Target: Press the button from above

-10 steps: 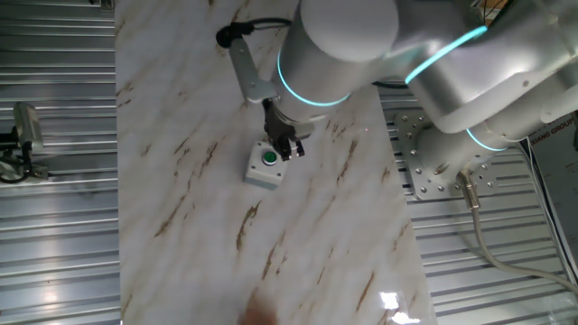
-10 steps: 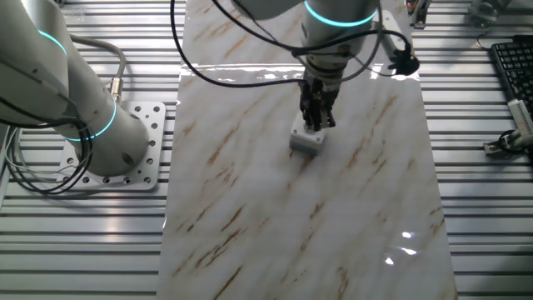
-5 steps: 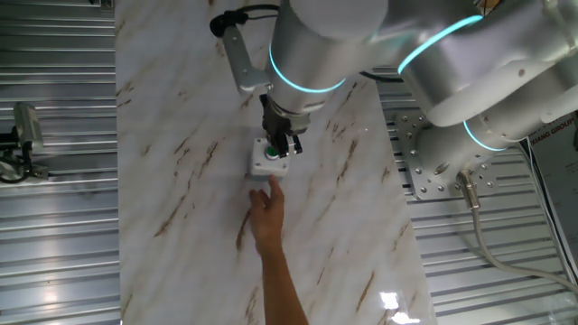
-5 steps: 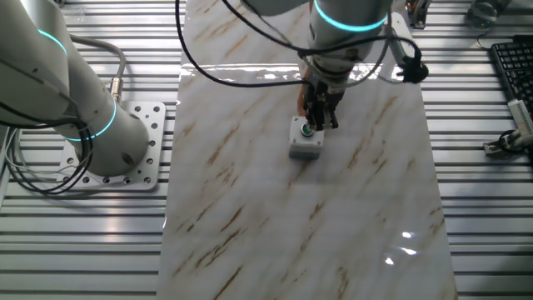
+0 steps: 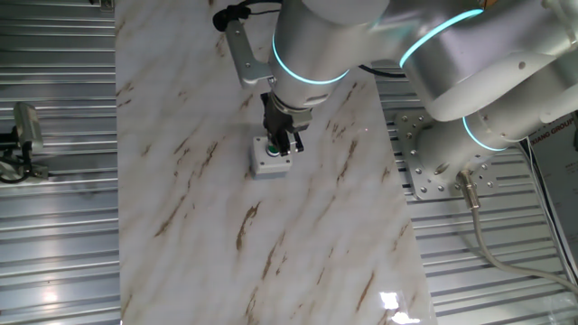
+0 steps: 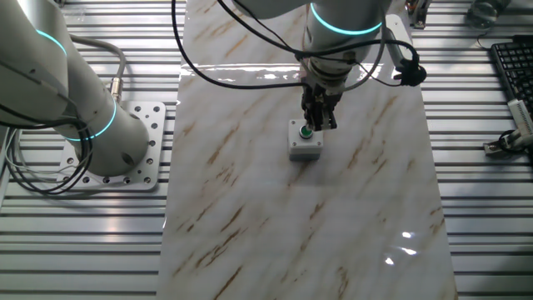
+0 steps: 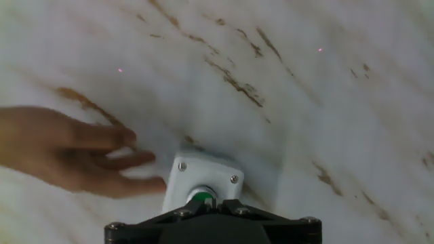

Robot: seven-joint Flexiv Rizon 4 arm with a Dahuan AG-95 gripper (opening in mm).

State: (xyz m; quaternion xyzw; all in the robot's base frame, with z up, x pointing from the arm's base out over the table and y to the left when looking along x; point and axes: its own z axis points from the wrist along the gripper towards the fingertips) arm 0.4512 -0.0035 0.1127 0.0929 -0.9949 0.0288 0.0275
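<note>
gripper (image 6: 320, 122) over half-hidden button (image 7: 200, 198)

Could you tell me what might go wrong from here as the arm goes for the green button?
1. In the hand view a person's hand lies on the marble-patterned table beside the small light grey square box; it could be struck or nudge the box.
2. The gripper sits toward one edge of the small round green push-button, so the press may land off-centre.
</note>
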